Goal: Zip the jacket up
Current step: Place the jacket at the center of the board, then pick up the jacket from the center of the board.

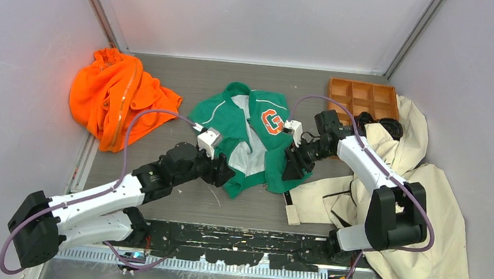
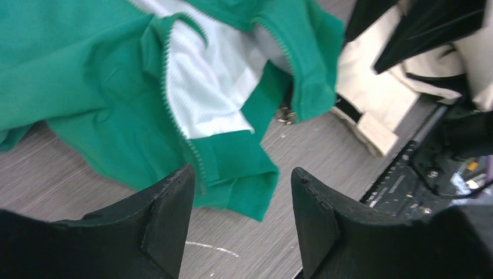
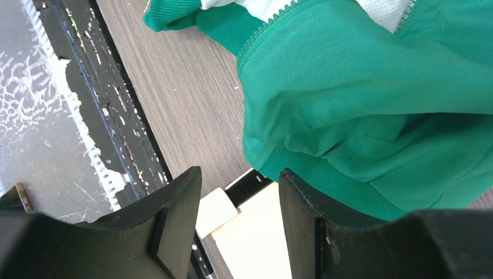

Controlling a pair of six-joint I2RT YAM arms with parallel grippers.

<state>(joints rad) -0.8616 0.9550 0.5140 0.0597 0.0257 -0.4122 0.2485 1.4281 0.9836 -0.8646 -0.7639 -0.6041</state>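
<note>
- Container: a brown tray [image 1: 363,96] with square compartments is sitting on the table [image 1: 202,80], behind and to the right of the jacket [image 1: 251,140]. A cream coat [image 1: 421,218] is lapping against its right side. The compartments visible from overhead are empty.
- Task item: the green jacket is lying mid-table, front open and unzipped, with its pale lining [image 2: 209,81] showing between the two zipper edges. The zipper teeth [image 2: 174,104] are running loose along both edges. A small metal piece is hanging at the right edge's lower end.
- Left claw [image 2: 241,174]: it is hovering just over the jacket's lower left hem corner, jaws standing apart and gripping nothing.
- Right claw [image 3: 239,174]: it is hanging at the jacket's lower right, beside the ribbed hem and over a strap of the cream coat. Its jaws are apart and clamped on nothing.
- Writing: the chest patch [image 1: 272,122] is showing an orange "G" edged in white. No other text is legible.
- Also: an orange garment [image 1: 115,96] is lying heaped well to the left of the jacket.
</note>
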